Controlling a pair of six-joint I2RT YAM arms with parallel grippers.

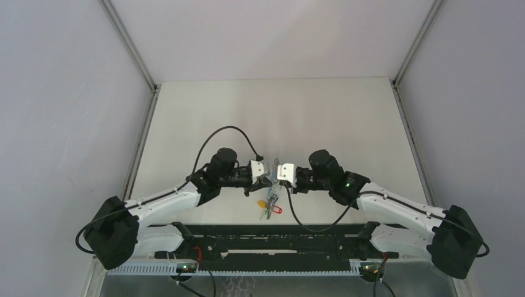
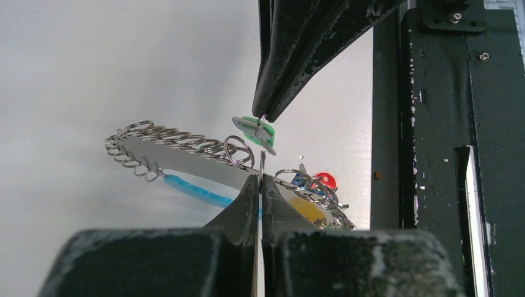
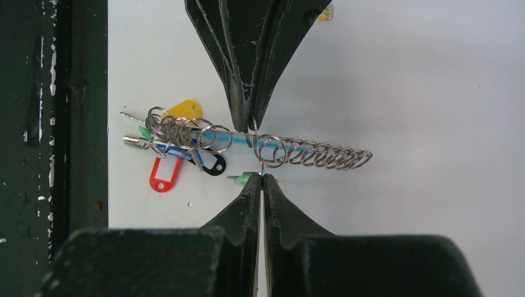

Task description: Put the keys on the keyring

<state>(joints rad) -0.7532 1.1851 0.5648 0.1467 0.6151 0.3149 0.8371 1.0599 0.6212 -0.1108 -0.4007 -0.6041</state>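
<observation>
Pressed together, my left gripper (image 2: 260,180) pinches a thin wire loop of the keyring (image 2: 176,141), whose silver coil and blue band stretch out sideways over the table (image 1: 278,111). My right gripper (image 3: 261,179) is clamped too, nipping the small ring at the head of the green key (image 2: 252,129), almost tip to tip with the left. The yellow key (image 3: 186,110) sits in the bunch at the coil's end, near a red tag (image 3: 164,176).
</observation>
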